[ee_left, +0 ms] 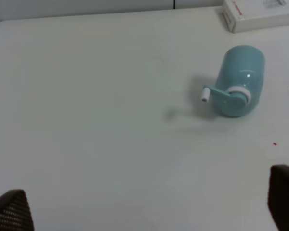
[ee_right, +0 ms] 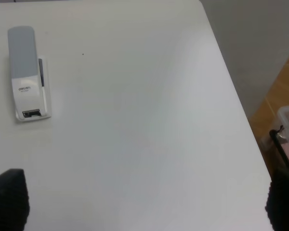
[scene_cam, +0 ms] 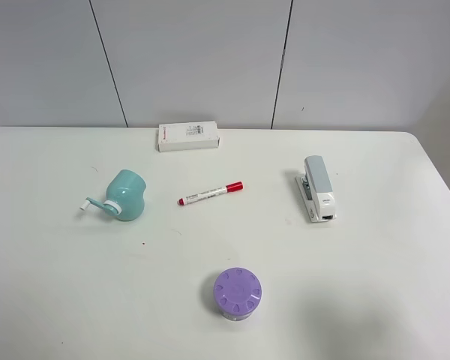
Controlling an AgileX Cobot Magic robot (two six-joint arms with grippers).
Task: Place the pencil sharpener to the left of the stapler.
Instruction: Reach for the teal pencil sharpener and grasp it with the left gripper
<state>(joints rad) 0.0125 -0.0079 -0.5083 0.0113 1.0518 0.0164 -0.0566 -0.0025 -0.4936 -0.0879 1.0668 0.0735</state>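
The mint-teal pencil sharpener (scene_cam: 124,196) lies on its side at the left of the white table, its pale crank pointing left; the left wrist view shows it too (ee_left: 239,79). The white stapler (scene_cam: 317,187) with its grey top arm rests at the right, also in the right wrist view (ee_right: 28,72). My left gripper (ee_left: 147,207) is open with nothing between its fingers, well short of the sharpener. My right gripper (ee_right: 144,202) is open too, away from the stapler. Neither gripper appears in the exterior view.
A red marker (scene_cam: 210,193) lies between sharpener and stapler. A white rectangular box (scene_cam: 188,136) sits at the back, and a purple lidded jar (scene_cam: 237,293) stands near the front. The table's right edge (ee_right: 231,91) drops to a wooden floor.
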